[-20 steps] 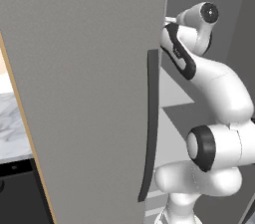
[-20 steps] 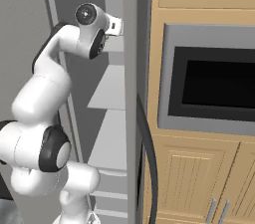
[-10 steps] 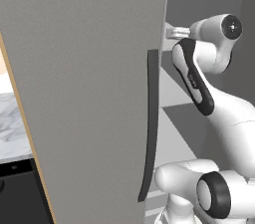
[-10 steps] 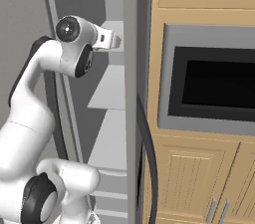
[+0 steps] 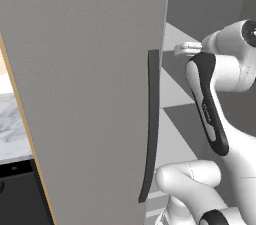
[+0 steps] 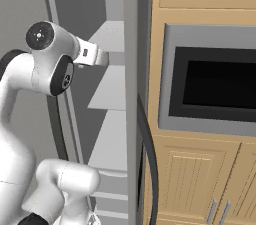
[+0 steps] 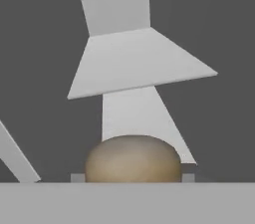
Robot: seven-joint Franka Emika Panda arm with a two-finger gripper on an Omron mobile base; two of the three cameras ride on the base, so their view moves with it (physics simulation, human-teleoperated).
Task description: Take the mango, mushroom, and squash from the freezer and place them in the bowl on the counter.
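the freezer (image 5: pixel 85 94) door is plain mid grey, its long handle (image 5: pixel 150 124) dark grey, its shelves (image 6: pixel 111 89) pale grey. the mushroom (image 7: pixel 132 161) cap is tan-brown. the surface (image 5: pixel 12 129) is white marble veined grey. the cabinets (image 6: pixel 197 184) are light wood.

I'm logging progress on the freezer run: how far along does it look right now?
Done: the freezer stands open, its door swung wide. In hand: the claw is shut on the mushroom, whose tan cap sits between its tips, with pale shelves ahead of it. Left: carrying the mushroom to the bowl on the counter. Whether the mango and squash are already moved cannot be told.
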